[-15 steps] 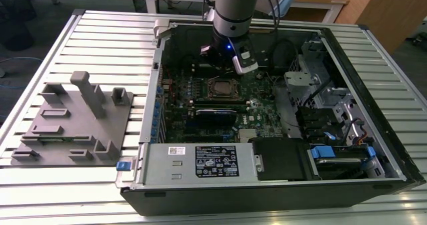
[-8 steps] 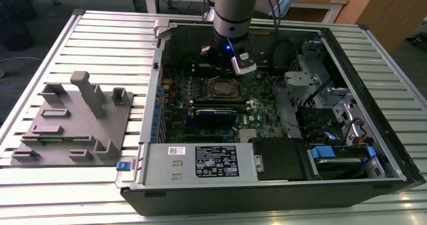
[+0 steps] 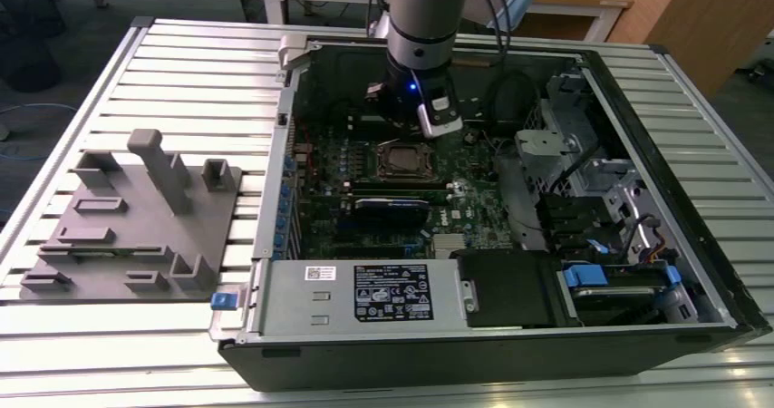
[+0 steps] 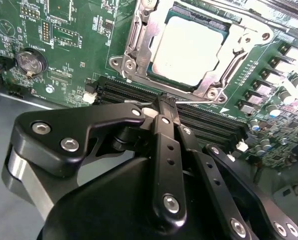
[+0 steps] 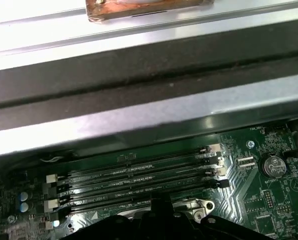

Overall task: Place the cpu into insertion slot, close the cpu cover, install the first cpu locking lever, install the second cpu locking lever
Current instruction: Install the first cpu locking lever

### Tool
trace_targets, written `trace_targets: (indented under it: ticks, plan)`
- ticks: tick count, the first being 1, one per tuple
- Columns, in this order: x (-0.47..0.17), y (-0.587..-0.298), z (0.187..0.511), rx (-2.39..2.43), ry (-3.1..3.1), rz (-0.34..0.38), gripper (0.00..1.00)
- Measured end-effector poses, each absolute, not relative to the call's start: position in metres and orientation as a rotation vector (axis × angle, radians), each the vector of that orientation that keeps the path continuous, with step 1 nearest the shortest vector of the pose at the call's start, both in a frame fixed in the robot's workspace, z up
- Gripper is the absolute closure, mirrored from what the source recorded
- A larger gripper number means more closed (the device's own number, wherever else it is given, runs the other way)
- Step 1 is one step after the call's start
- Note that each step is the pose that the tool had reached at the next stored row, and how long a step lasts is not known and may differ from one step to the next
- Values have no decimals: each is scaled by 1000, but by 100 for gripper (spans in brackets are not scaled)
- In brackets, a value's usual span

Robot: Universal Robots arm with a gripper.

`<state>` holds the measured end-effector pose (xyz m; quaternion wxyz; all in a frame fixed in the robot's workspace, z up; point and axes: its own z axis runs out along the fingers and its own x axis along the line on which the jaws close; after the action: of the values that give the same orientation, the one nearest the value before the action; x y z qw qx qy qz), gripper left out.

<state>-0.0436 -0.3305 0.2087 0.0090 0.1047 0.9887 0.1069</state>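
Note:
The cpu (image 4: 189,47), a flat square with a dull silver top, lies seated in the insertion slot (image 3: 403,160) on the green motherboard. The silver cpu cover (image 4: 133,62) lies flat around it, and the chip shows through its window. My gripper (image 4: 165,104) is shut with nothing between its black fingers. Its tip hovers over the long black memory slots, right beside the socket's edge. In the exterior view the gripper (image 3: 409,132) hangs just behind the socket, inside the open computer case. In the first wrist view the gripper (image 5: 161,202) sits by a silver corner of the cover (image 5: 201,205).
Black memory slots (image 5: 139,175) run beside the socket. A coin battery (image 4: 28,60) sits on the board. The case wall (image 5: 139,115) rises close behind. A power supply (image 3: 362,290) and drive cage (image 3: 604,208) fill the case. A grey fixture (image 3: 133,218) stands at the exterior view's left.

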Motion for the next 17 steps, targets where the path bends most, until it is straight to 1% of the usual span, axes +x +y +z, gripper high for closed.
trace_targets:
  ticks: [17]
  plan:
    - [-38, -328, 207, 433, 3068, 325, 89]
